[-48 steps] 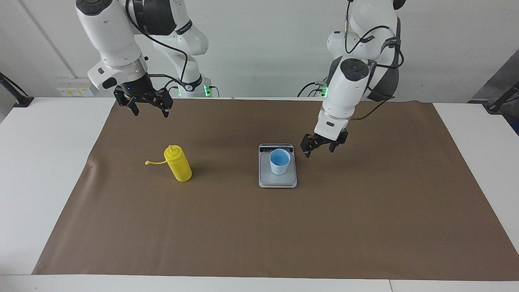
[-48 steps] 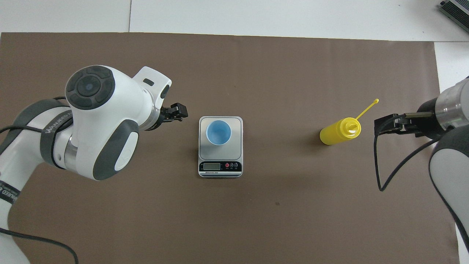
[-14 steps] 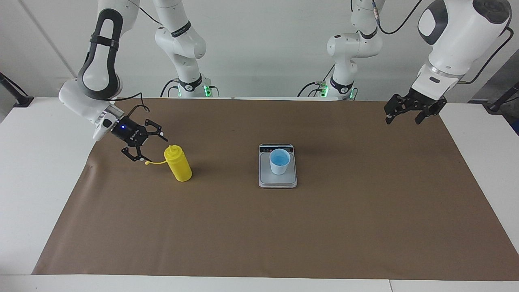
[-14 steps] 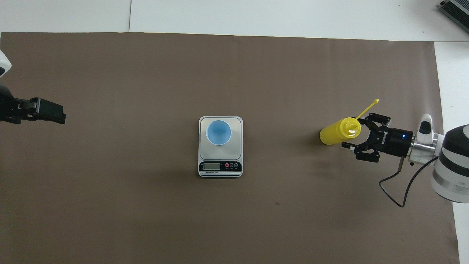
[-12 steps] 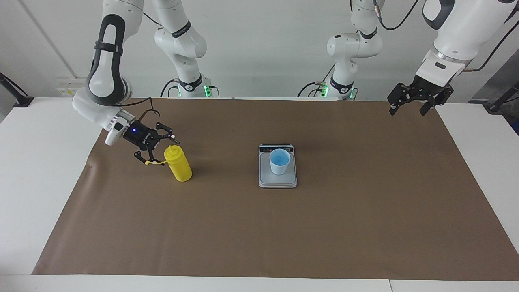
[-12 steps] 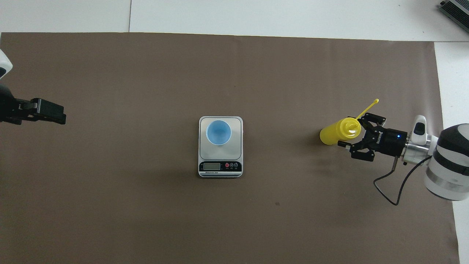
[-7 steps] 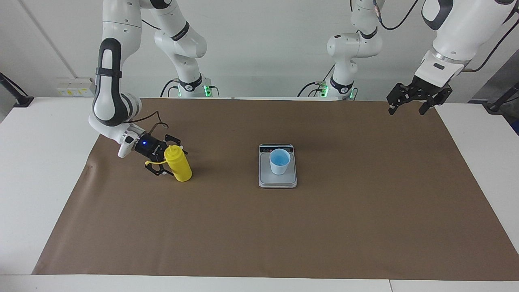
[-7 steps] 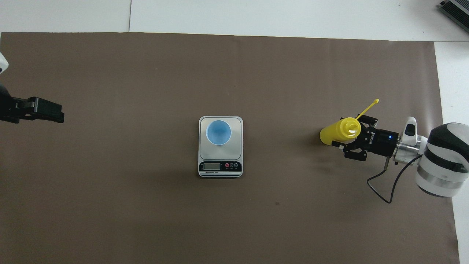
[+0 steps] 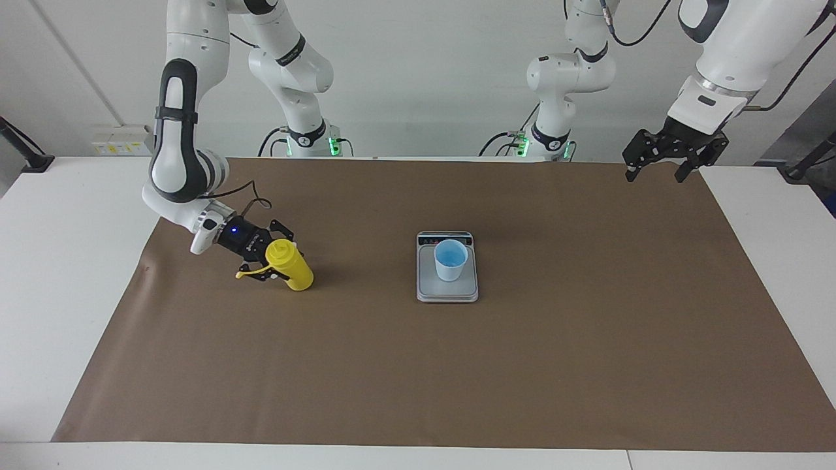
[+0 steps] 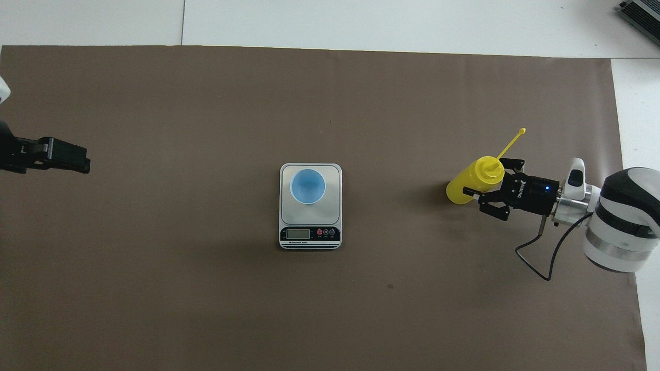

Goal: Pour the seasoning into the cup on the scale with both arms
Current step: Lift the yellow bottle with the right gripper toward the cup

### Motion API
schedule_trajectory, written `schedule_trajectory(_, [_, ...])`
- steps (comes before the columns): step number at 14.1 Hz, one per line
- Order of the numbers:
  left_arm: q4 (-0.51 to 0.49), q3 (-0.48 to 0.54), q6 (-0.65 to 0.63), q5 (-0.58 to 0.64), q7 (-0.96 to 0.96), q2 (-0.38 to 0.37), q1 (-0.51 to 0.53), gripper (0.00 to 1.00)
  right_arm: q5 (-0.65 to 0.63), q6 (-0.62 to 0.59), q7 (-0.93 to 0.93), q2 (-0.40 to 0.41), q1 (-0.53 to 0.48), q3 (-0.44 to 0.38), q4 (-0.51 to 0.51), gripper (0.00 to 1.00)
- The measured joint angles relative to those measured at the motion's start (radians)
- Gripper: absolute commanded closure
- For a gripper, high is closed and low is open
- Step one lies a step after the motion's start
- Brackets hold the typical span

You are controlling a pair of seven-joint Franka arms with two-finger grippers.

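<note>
You are looking at a robotics lab bench: two white jointed arms (image 9: 179, 130) are bolted at the edge of a plain white table (image 9: 59, 261), their bases lit by small green indicator lights, with black cables trailing along them. A brown paper sheet (image 9: 418, 365) covers the work surface, the wall (image 9: 424, 65) is bare and pale, and a socket strip (image 9: 121, 140) sits at its foot. A digital kitchen scale (image 10: 310, 234) serves as a measuring instrument, and black stand legs (image 9: 23, 150) reach in at the table's corners.

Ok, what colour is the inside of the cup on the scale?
Light blue; the cup shows it best in the overhead view.
</note>
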Motion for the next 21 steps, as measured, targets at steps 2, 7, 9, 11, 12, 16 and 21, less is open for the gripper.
schedule_trajectory(2, [0.0,0.0,0.0,0.0,0.0,0.0,0.0,0.0,0.0,0.003,0.015,-0.009,0.018,0.0,0.012,0.93])
schedule_trajectory(7, [-0.004,0.0,0.002,0.0,0.006,0.0,0.0,0.0,-0.006,0.059,0.099,-0.06,0.073,0.001,0.034,0.99])
schedule_trajectory(9, [-0.008,0.002,0.002,0.001,0.014,0.0,0.0,0.0,-0.019,0.111,0.143,-0.091,0.121,0.002,0.037,1.0])
schedule_trajectory(11, [-0.014,0.002,0.002,0.001,0.018,0.0,0.0,0.0,-0.072,0.154,0.217,-0.121,0.169,0.003,0.046,1.0])
schedule_trajectory(12, [-0.016,0.002,0.002,0.001,0.02,0.0,0.0,0.0,-0.119,0.175,0.261,-0.136,0.185,0.005,0.05,1.0])
schedule_trajectory(16, [-0.024,0.001,0.004,0.001,0.021,0.0,0.0,0.0,-0.271,0.227,0.38,-0.167,0.214,0.008,0.081,1.0])
schedule_trajectory(21, [-0.029,0.001,0.008,0.007,0.028,0.0,0.0,0.0,-0.432,0.437,0.568,-0.166,0.358,0.011,0.095,1.0])
